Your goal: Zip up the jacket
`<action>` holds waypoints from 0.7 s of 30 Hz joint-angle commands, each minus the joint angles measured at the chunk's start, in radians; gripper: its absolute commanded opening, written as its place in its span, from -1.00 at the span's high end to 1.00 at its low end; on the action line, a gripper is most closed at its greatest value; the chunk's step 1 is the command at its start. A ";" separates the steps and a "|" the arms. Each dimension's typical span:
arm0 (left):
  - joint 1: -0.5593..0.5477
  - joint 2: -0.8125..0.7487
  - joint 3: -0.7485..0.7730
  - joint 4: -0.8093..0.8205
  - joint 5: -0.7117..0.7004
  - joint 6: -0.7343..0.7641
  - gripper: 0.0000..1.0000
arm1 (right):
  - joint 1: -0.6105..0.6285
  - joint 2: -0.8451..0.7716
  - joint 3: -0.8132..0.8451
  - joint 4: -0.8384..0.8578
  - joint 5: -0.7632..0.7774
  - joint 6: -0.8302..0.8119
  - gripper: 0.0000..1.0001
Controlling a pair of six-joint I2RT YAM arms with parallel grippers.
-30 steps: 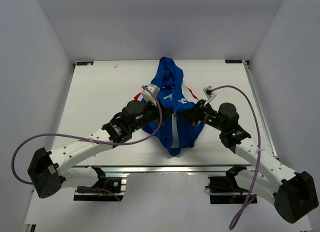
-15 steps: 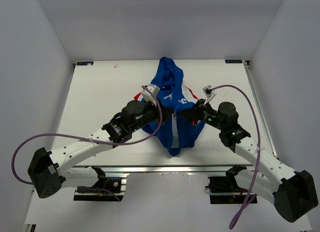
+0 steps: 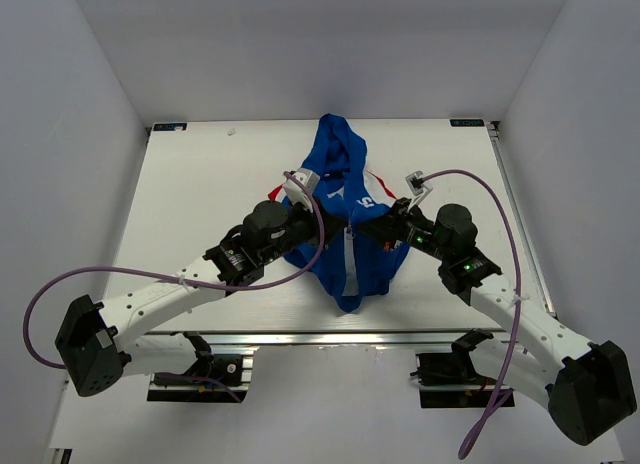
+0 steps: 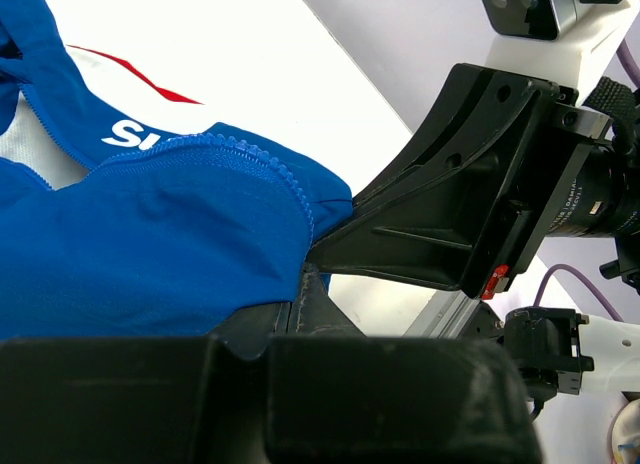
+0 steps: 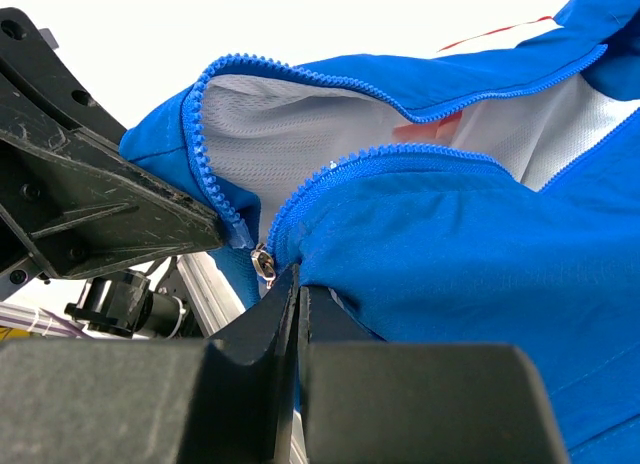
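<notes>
Top external: jacket (image 3: 362, 264) near-far, hood far

Top view comes in bright and even, lit from overhead. The white table (image 3: 200, 174) is close to washing out, the arms (image 3: 160, 294) throw only soft, short shadows, and the walls (image 3: 60, 134) fade to grey. On the left wrist view the background blows out to white, and my left fingers (image 4: 330, 319) sit dark and blurred up close. Right wrist: the jacket (image 5: 450, 244) shows crisp zipper teeth and saturated blue, but the right fingers (image 5: 270, 319) are murky and out of focus.
</notes>
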 commanded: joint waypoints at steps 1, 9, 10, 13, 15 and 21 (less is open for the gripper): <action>-0.002 -0.008 -0.004 0.021 0.012 -0.002 1.00 | 0.006 -0.019 0.039 0.058 0.011 0.004 1.00; -0.002 -0.011 -0.008 0.024 0.014 -0.002 1.00 | 0.006 -0.015 0.044 0.061 0.019 0.015 1.00; -0.002 -0.011 -0.010 0.021 0.015 -0.002 1.00 | 0.006 -0.014 0.044 0.065 0.019 0.017 1.00; -0.002 -0.011 -0.014 0.025 0.015 -0.004 1.00 | 0.006 -0.014 0.044 0.072 0.027 0.024 1.00; -0.002 -0.011 -0.013 0.022 0.014 -0.004 1.00 | 0.006 -0.014 0.045 0.075 0.031 0.026 1.00; -0.002 -0.009 -0.016 0.033 0.054 -0.008 1.00 | 0.006 0.000 0.050 0.071 0.024 0.031 1.00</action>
